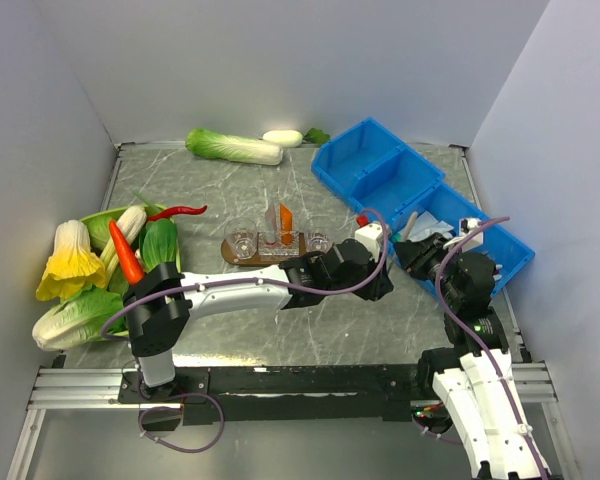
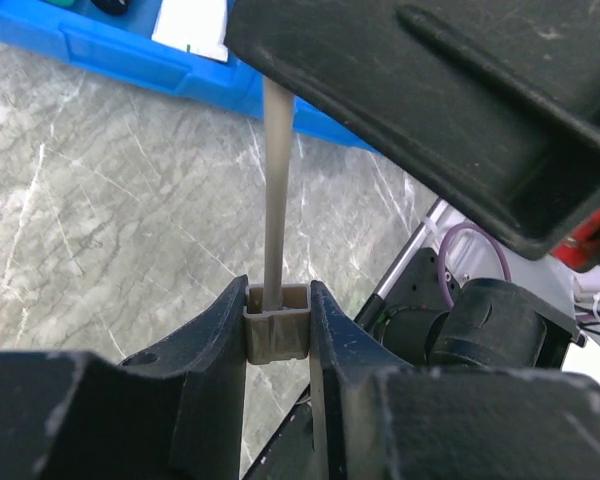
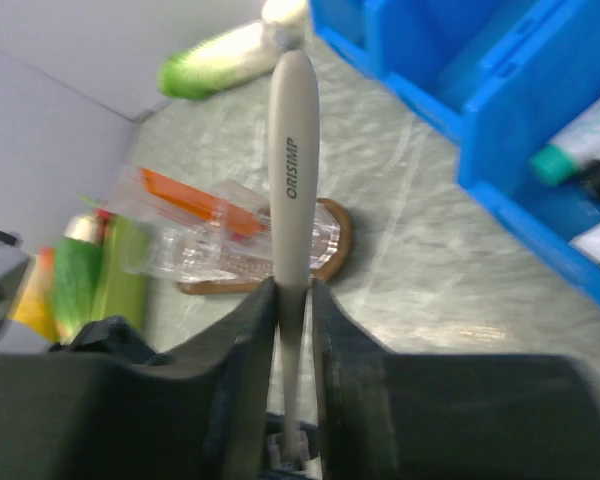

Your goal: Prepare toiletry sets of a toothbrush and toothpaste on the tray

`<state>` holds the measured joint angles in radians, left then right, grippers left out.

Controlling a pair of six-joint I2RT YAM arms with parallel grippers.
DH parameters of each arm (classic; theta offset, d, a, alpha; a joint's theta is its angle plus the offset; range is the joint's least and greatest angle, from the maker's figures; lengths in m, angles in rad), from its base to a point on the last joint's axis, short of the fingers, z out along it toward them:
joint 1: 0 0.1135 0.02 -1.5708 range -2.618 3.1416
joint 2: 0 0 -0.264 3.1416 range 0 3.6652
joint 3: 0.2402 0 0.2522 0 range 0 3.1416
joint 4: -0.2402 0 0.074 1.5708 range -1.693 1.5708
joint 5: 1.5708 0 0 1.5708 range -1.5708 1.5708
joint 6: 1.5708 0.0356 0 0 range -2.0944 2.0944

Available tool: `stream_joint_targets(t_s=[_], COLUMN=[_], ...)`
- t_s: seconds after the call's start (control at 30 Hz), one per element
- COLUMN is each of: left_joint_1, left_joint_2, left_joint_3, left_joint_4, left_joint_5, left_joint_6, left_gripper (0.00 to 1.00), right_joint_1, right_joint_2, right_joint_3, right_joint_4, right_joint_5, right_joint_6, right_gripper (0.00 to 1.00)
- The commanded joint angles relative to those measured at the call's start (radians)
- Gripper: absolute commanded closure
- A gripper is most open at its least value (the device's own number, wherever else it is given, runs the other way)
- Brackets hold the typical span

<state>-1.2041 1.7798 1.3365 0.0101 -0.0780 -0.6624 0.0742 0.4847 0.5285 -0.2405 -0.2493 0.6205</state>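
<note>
Right wrist view: right gripper (image 3: 292, 300) is clamped on the toothbrush (image 3: 292, 170), handle pointing up. Left gripper (image 2: 278, 335), nearer the tray, pinches seemingly the same brush's end.

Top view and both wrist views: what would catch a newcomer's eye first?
Probably the bright blue bins at the back right and the heap of vegetables on the left. Between them, the brown tray carries clear cups, one holding an orange toothpaste tube. In the wrist views, the left tool and the right tool are each clamped on a white toothbrush.
</note>
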Motion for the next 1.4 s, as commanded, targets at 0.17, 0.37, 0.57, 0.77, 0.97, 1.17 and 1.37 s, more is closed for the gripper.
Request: stream_joint_targets(t_s=[0.17, 0.37, 0.57, 0.77, 0.97, 1.17, 1.37], left_joint_1=[0.023, 0.023, 0.023, 0.023, 0.023, 0.023, 0.023], left_joint_2=[-0.112, -0.198, -0.230, -0.238, -0.238, -0.260, -0.283], left_joint_3=[-0.061, -0.209, -0.257, -0.254, -0.246, -0.275, -0.269], left_joint_4=[0.042, 0.146, 0.149, 0.120, 0.113, 0.125, 0.110], left_joint_5=[0.106, 0.081, -0.006, -0.043, -0.052, -0.063, -0.062], left_joint_6=[-0.147, -0.270, -0.307, -0.295, -0.287, -0.290, -0.235], left_gripper=[0.99, 0.99, 0.99, 0.99, 0.99, 0.99, 0.72], right_joint_1=[0.007, 0.015, 0.061, 0.208, 0.344, 0.446, 0.478], right_joint_2=[-0.051, -0.063, -0.044, 0.041, 0.155, 0.236, 0.293], right_joint_3=[0.129, 0.116, 0.074, 0.059, 0.085, 0.097, 0.131], right_joint_4=[-0.173, -0.186, -0.125, -0.053, -0.040, 0.009, 0.032], right_joint_5=[0.048, -0.011, -0.031, 0.034, 0.156, 0.245, 0.248], right_joint_6=[-0.153, -0.113, -0.067, -0.042, -0.059, -0.065, -0.059], right_gripper=[0.19, 0.16, 0.26, 0.24, 0.24, 0.51, 0.95])
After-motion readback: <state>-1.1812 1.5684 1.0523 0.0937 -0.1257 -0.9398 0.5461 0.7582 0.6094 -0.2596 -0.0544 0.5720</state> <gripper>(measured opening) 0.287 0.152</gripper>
